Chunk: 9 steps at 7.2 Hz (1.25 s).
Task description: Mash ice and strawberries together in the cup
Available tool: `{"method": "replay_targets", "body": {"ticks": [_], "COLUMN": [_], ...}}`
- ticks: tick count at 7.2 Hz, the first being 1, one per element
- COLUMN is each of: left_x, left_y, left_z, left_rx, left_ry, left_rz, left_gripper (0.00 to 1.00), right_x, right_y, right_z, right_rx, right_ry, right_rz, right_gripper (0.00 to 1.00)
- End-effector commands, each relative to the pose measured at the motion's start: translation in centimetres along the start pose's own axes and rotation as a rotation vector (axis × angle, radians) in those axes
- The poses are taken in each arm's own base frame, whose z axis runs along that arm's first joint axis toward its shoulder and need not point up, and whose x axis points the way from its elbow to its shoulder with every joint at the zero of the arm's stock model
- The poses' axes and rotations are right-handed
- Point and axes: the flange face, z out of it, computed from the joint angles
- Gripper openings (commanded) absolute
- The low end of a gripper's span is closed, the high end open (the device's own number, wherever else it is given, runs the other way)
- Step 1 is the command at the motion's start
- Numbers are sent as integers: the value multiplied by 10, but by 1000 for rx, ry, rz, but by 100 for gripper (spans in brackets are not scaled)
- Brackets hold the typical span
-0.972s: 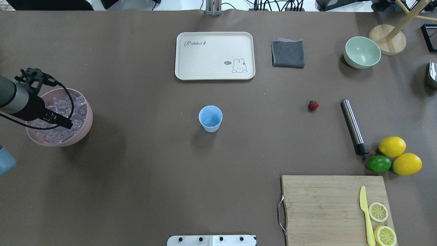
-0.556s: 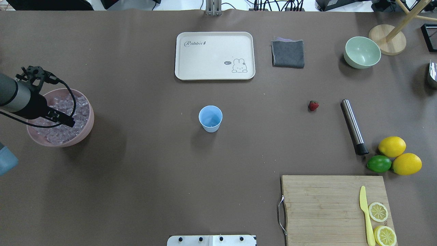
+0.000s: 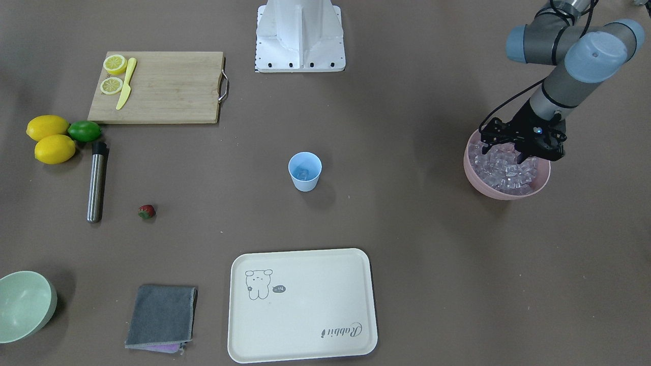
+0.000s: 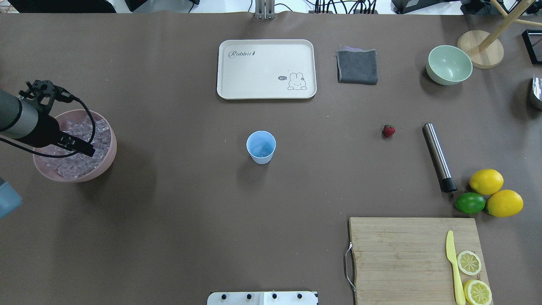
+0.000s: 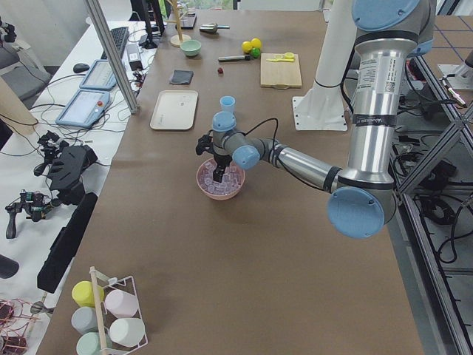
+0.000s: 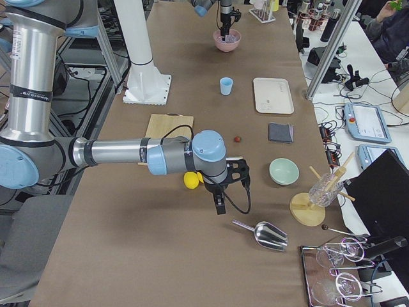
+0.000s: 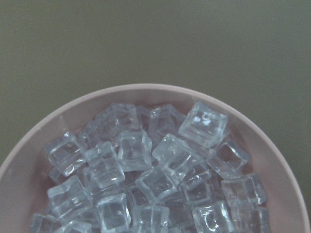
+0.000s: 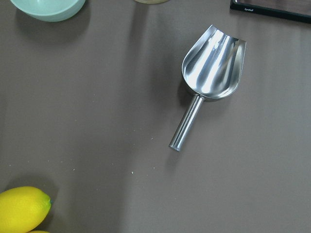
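The light-blue cup [image 4: 261, 146] stands upright mid-table; a clear cube seems to lie in its bottom [image 3: 303, 174]. Several cubes of ice [image 7: 160, 170] fill a pink bowl [image 4: 108, 163] at the table's left end. My left gripper [image 3: 531, 155] points down into this bowl just above the ice [image 4: 99, 129], and its jaws look spread and empty. The red strawberry [image 4: 388, 131] lies alone on the table right of the cup. My right gripper [image 6: 219, 208] hovers over the table's right end; I cannot tell whether it is open.
A steel muddler [image 4: 438, 156] lies right of the strawberry, with two lemons [image 4: 486, 181] and a lime [image 4: 470, 203] beside it. Also here: a cutting board [image 4: 402, 254] with a knife, a tray [image 4: 266, 69], a grey cloth [image 4: 357, 66], a green bowl [image 4: 449, 64] and a metal scoop [image 8: 214, 68].
My left arm has barely moved, and the gripper is still above the ice in the pink bowl. Nothing else has moved.
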Motion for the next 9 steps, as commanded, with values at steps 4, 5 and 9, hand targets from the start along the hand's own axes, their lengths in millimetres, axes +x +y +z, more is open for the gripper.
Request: {"method": "replay_targets", "body": {"ticks": [4, 5, 9], "left_x": [8, 13, 11], "left_y": [9, 11, 12], "left_z": [11, 15, 15], "left_rx": [-26, -33, -33], "left_ry": [4, 7, 4], "left_rz": [15, 17, 22], "left_gripper": [91, 91, 89], "right_x": [0, 0, 0], "right_y": [0, 0, 0], "right_z": [0, 0, 0], "right_rx": [0, 0, 0], "right_ry": [0, 0, 0], "right_rz": [0, 0, 0], "right_gripper": [100, 100, 100]}}
